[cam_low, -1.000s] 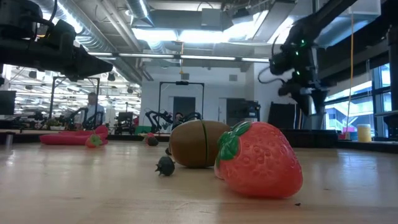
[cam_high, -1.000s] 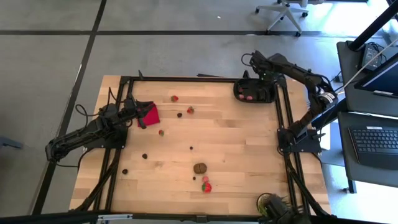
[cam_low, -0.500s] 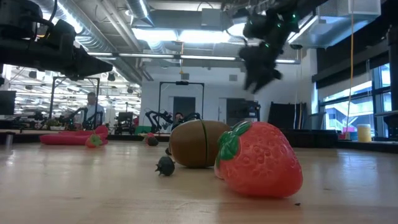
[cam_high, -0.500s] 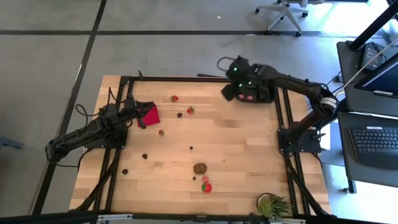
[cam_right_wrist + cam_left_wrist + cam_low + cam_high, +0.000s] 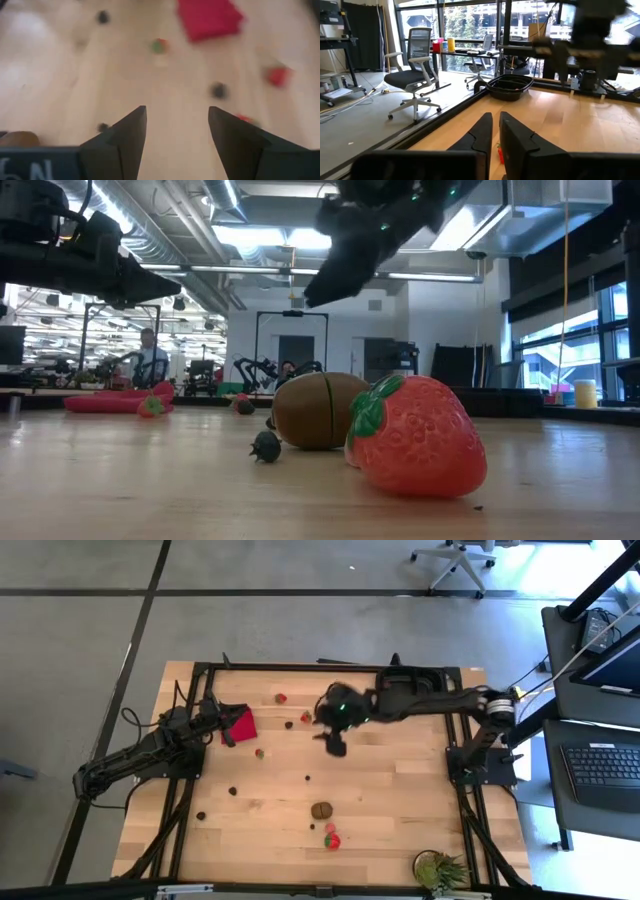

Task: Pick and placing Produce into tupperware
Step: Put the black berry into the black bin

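Produce lies scattered on the wooden table: a brown lump beside a red strawberry, with more strawberries and small dark round pieces farther off. The black tupperware stands at the far right, partly under my right arm. Over the middle of the table, above bare wood, my right gripper hangs open, slanting down, with nothing between its fingers. My left gripper is level at the left edge, shut and holding nothing, above a red cloth.
A black metal frame runs along the table's edges. A spiky green plant stands at the near right corner. Bare wood lies between the scattered pieces in the table's middle. In the low view a person shows far back in the room.
My right gripper has swung from above the tupperware at the far right toward the table's left, out over the middle, rolling about its own line as it went. Its fingers have stayed open with nothing in them. No produce has moved.
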